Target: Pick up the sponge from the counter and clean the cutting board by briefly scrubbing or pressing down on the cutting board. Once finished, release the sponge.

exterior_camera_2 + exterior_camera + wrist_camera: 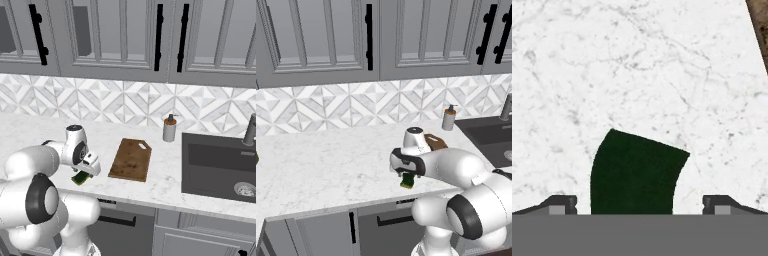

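Sponge [634, 172] sits on the counter [637, 65] near its front edge, dark green face up, directly under the hand. In the hand view it lies between the two finger tips, with clear marble showing on each side, so no contact is visible. Its near end is cut off at the bottom of that view, so full length can't be read; the visible part runs away from the camera, far edge slanted, tilting slightly toward the cutting board side.

From the left base view only a small green-yellow corner of the sponge [407, 181] pokes out below the wrist; the rest is hidden by the arm. Right base view shows a bit more of the sponge [80, 177], dark top and yellow-green side, still partly covered by the hand.

Gripper [639, 202] jaws are spread wide, straddling the sponge, holding nothing. Finger tips themselves are hard to make out in both base views.

Cutting board [131, 159] lies flat on the counter to the robot's right of the sponge, well apart from it, long axis running front to back, pale mark at the far end. In the left base view the cutting board [437, 142] is mostly hidden behind the arm. In the hand view only a brown sliver [759, 22] shows at the upper right corner.

Soap dispenser [170, 128] stands just behind the board near the backsplash [125, 102]; dark sink [220, 165] is further right.
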